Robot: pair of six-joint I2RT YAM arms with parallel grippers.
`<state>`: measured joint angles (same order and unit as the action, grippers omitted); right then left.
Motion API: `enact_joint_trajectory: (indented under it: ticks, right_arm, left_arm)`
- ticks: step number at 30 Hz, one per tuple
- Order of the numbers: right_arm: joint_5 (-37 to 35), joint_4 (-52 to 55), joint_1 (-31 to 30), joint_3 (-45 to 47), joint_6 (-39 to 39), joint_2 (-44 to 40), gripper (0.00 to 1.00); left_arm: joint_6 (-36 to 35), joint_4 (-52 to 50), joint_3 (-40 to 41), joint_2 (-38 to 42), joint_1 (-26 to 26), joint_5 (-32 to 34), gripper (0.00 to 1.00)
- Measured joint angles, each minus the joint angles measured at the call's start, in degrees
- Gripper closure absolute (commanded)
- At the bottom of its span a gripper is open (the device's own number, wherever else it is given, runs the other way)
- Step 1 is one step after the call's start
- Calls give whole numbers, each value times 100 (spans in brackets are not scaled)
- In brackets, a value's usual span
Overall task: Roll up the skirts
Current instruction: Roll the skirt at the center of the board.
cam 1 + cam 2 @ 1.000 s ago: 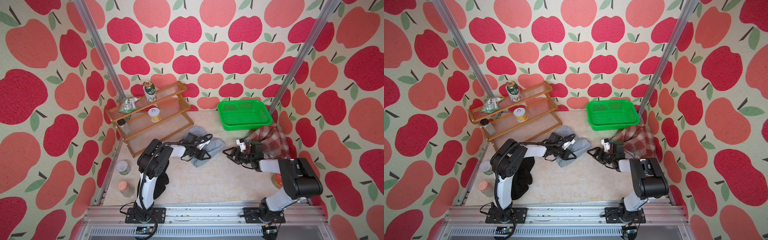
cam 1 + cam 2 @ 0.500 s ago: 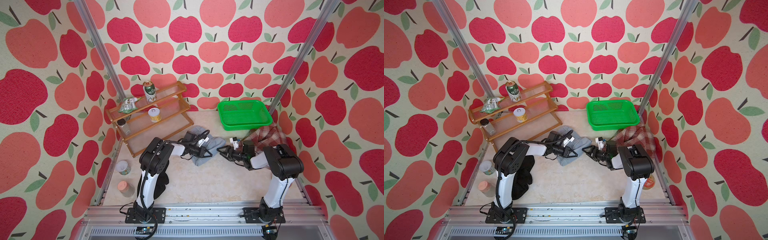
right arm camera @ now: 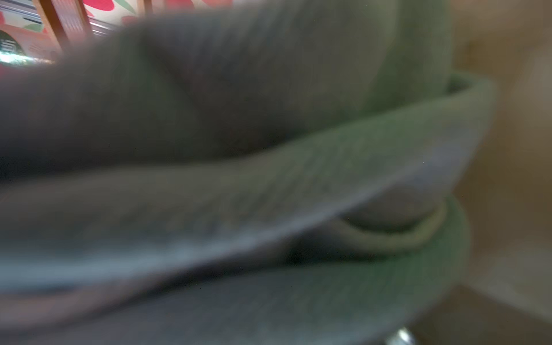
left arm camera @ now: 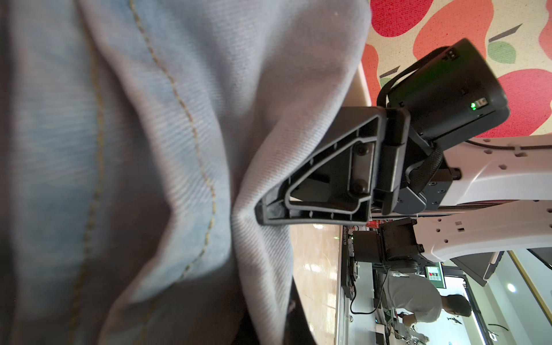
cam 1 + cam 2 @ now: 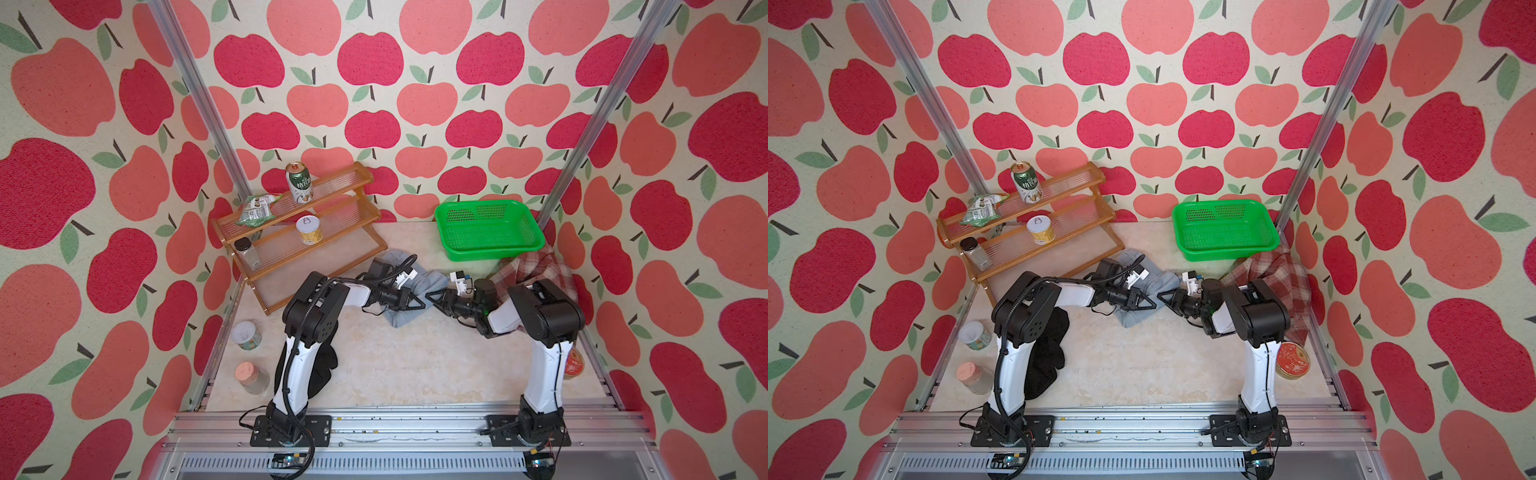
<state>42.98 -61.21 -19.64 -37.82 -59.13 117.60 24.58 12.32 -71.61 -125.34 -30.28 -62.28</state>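
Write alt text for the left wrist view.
Light blue denim skirt with tan stitching fills most of the frame in loose folds. The black right gripper presses its tip into a fold at the cloth's edge, its white arm behind it. Apple-print wall and beige tabletop show beyond.

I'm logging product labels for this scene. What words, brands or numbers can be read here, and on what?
Green can on the wooden rack's top shelf: large white Chinese characters, too small to read surely.
Snack packet beside it: print too small to read.
Small tin on the middle shelf: no legible text.
Red round tin by the right arm's base: pale pattern, unreadable.
Jars near the left arm's base: labels illegible.
Denim skirt: no lettering.
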Motion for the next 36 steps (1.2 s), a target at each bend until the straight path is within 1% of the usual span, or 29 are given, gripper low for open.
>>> enact_joint_trajectory:
  ticks: [1, 2, 3, 5, 7, 8, 9, 11, 12, 14, 16, 18, 19, 20, 21, 22, 23, 25, 28, 30, 32, 34, 35, 36]
  right_arm:
    - [-7, -31, -17, -17, -39, 20, 82]
    - [-9, -63, -24, -24, -63, 33, 84]
    - [-17, -79, -26, -26, -94, 39, 90]
    - [-46, -66, -52, -26, -105, 37, 98]
    - [-116, 13, -61, -28, -98, 4, 100]
    - [-144, 66, -63, -35, -96, -13, 100]
    - [-166, 111, -68, -44, -94, -26, 100]
    - [-203, 229, -85, -52, -76, -61, 100]
    - [-223, 313, -96, -52, -59, -90, 100]
    - [-271, 463, -98, -52, -24, -146, 100]
    - [-323, 688, -98, -52, 52, -227, 100]
    - [-354, 905, -98, -52, 109, -313, 100]
    - [-374, 1067, -98, -52, 168, -387, 100]
    - [-385, 1191, -98, -52, 205, -450, 100]
    - [-404, 1375, -98, -52, 254, -549, 100]
    - [-420, 1565, -98, -57, 306, -651, 100]
    - [-442, 1753, -98, -72, 356, -748, 100]
    - [-466, 2188, -98, -164, 455, -942, 100]
    - [-494, 2771, -101, -350, 608, -1213, 100]
    - [-514, 3091, -101, -459, 721, -1390, 100]
    - [-553, 3392, -105, -531, 835, -1563, 100]
    - [-590, 3637, -105, -581, 920, -1703, 100]
    - [-597, 3727, -105, -601, 953, -1742, 100]
    - [-610, 3797, -105, -614, 970, -1770, 100]
  left_arm:
    - [-2, -79, -42, -20, 2, -15, 96]
    - [-7, -149, -70, -24, 7, -24, 93]
    - [-42, -256, -107, -26, 13, -20, 89]
    - [-175, -476, -168, -26, 22, -17, 75]
    - [-350, -796, -238, -24, 39, -13, 59]
    - [-466, -964, -280, -24, 55, -9, 54]
    - [-581, -1158, -319, -11, 68, 22, 52]
    - [-809, -1552, -363, 116, 96, 249, 51]
    - [-946, -1770, -363, 234, 105, 492, 51]
    - [-1244, -2221, -354, 575, 127, 1266, 49]
    - [-1585, -2465, -229, 1147, 111, 2378, 47]
    - [-1985, -2470, 31, 1867, 20, 3401, 43]
    - [-2306, -2291, 275, 2374, -140, 4017, 42]
    - [-2542, -2105, 474, 2730, -293, 4411, 40]
    - [-2927, -1799, 750, 3169, -586, 4874, 38]
    - [-3359, -1429, 1036, 3556, -984, 5333, 36]
    - [-3689, -1075, 1270, 3792, -1346, 5646, 36]
    - [-4435, -323, 1755, 4033, -2186, 6175, 35]
    - [-5438, 632, 2492, 3893, -3036, 6758, 31]
    - [-5901, 962, 2833, 3646, -3340, 7093, 28]
    - [-6196, 1095, 2883, 3314, -3471, 7403, 28]
    - [-6422, 1331, 2881, 3040, -3484, 7705, 27]
    - [-6489, 1416, 2872, 2946, -3484, 7825, 24]
    - [-6561, 1491, 2846, 2846, -3477, 7958, 24]
